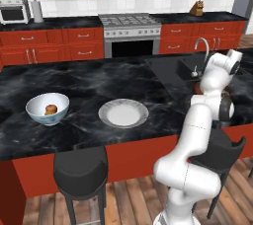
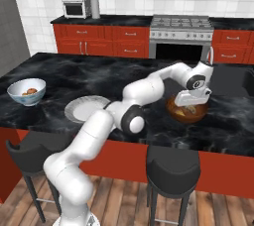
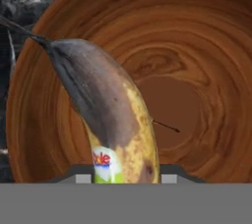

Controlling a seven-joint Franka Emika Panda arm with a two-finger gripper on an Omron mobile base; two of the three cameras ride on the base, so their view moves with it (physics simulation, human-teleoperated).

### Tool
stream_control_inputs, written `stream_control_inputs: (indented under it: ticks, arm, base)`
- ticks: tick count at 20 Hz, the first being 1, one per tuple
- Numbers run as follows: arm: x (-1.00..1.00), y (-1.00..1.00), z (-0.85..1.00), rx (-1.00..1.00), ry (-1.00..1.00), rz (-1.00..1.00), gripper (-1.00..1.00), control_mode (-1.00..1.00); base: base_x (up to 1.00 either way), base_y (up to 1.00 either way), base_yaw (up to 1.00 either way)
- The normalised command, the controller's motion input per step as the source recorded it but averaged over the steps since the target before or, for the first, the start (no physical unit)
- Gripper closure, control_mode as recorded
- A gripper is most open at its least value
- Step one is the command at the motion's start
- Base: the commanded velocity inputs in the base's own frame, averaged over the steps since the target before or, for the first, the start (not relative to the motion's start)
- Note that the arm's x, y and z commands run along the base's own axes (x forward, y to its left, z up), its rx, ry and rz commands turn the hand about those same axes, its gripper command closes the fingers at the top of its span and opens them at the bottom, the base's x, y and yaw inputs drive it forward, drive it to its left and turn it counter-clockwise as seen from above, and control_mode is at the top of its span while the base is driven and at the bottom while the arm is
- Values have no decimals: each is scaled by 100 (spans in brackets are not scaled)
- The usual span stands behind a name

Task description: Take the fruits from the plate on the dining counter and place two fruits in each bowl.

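Gripper: our gripper point(image 2: 190, 102), at right of centre in the right base view, is clamped on the banana point(image 3: 110, 120).
Banana: in the hand view it rises from between the finger tips at bottom centre, dark stem to the upper left, over the brown wooden bowl point(image 3: 197, 46).
White bowl: we see the white bowl point(image 1: 47, 109) at left in the left base view, with fruit point(image 1: 51, 109) inside.
Plate: the plate point(image 1: 123, 113) sits on the dining counter point(image 1: 99, 81), centre frame.

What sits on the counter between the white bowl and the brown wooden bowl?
The plate, bare of fruit, lies between the white bowl and the wooden bowl, clearest in the right base view.
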Motion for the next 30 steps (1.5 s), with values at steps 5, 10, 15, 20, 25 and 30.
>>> stream_control_inputs:
  ticks: [5, 10, 15, 20, 25, 30]
  arm:
    - [21, 2, -14, 0, 0, 17, -100, -100]
    - [8, 0, -2, 0, 0, 16, -100, -100]
    - [-37, 9, 43, -2, -15, 8, -100, -100]
    - [-73, 45, 8, -10, -8, -1, -100, -100]
    - [-61, 77, 0, -9, 0, -18, -100, -100]
    - [-60, 77, 0, -6, 0, -24, -100, -100]
  base:
    - [0, 0, 0]
    - [0, 0, 0]
    - [0, 0, 0]
    - [0, 0, 0]
    - [0, 0, 0]
    - [0, 0, 0]
